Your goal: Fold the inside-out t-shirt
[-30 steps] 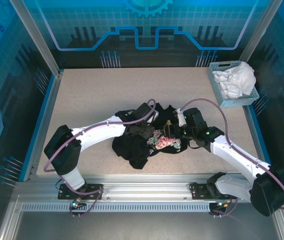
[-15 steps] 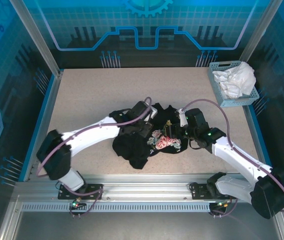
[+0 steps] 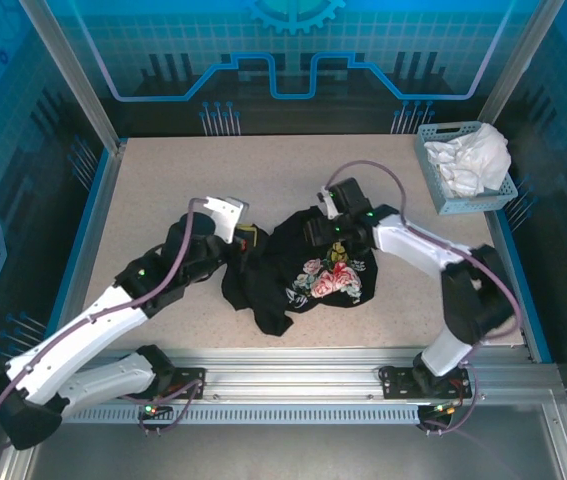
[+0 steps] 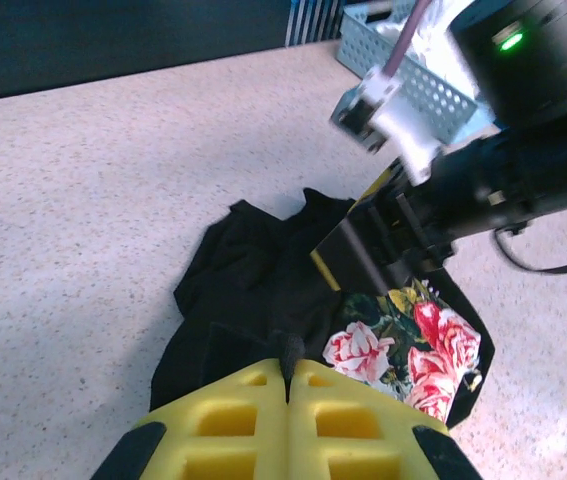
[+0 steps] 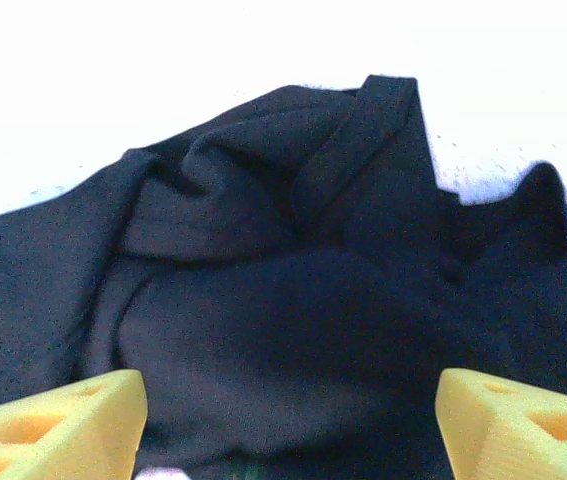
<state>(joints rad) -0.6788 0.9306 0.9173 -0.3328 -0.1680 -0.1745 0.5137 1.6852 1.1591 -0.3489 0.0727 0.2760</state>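
Seen from above, the inside-out t-shirt [image 3: 263, 295] lies crumpled mid-bench [image 3: 163, 180], long axis left-to-right, graphic up; at the left wrist, the left fingers [image 4: 233, 420] are closed, pinching its black cloth; at the right wrist, the right fingers [image 5: 53, 420] gape above it.

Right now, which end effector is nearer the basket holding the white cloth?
Right. The right end effector hovers open over the t-shirt, on the side toward the basket; the left end effector pinches the t-shirt's left edge, farther away.
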